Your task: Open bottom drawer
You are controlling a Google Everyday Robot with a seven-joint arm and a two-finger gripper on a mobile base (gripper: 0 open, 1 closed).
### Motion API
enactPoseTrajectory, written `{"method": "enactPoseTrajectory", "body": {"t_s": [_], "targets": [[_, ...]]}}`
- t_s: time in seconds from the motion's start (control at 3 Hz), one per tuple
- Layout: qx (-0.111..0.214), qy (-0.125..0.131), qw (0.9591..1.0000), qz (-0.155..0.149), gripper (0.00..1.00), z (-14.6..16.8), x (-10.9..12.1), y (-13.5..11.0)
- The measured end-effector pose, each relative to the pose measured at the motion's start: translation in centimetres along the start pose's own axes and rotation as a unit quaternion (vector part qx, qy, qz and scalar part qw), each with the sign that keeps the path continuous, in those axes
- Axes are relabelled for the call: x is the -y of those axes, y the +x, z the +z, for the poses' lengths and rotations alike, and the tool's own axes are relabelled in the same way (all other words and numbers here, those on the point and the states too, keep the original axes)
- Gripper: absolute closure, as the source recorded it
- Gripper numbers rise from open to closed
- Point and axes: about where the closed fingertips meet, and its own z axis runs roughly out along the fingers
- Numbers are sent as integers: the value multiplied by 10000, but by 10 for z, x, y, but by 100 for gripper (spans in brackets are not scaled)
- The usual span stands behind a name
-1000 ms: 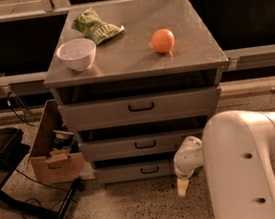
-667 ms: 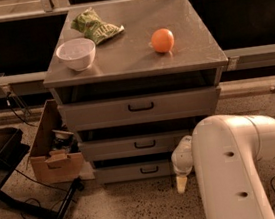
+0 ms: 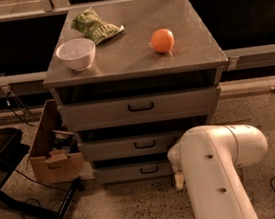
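Grey metal, flat-fronted, the bottom drawer [image 3: 121, 173] sits lowest in the cabinet and looks closed, its small black loop handle [image 3: 149, 169] ungrasped, so the whole pull is yet to do. The gripper [image 3: 179, 179] hangs near the drawer's right edge, under the smooth white arm [image 3: 217, 181]; wide or narrow, I cannot tell.

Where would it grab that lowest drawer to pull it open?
Probably the small black loop handle centred on the bottom drawer, approached straight from the front: it alone stands out from the flat panel. The pincer hangs low beside it.
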Motion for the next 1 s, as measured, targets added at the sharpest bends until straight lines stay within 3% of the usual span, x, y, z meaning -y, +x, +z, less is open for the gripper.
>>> {"method": "enactPoseTrajectory", "body": {"t_s": [0.33,0.67,1.0], "targets": [[43,-104,9999,-40,0,19,6,-7],[68,-266,9996,-25,14,34,6,-10],[-45,-435,9987,278,45,32,-13,11]]}}
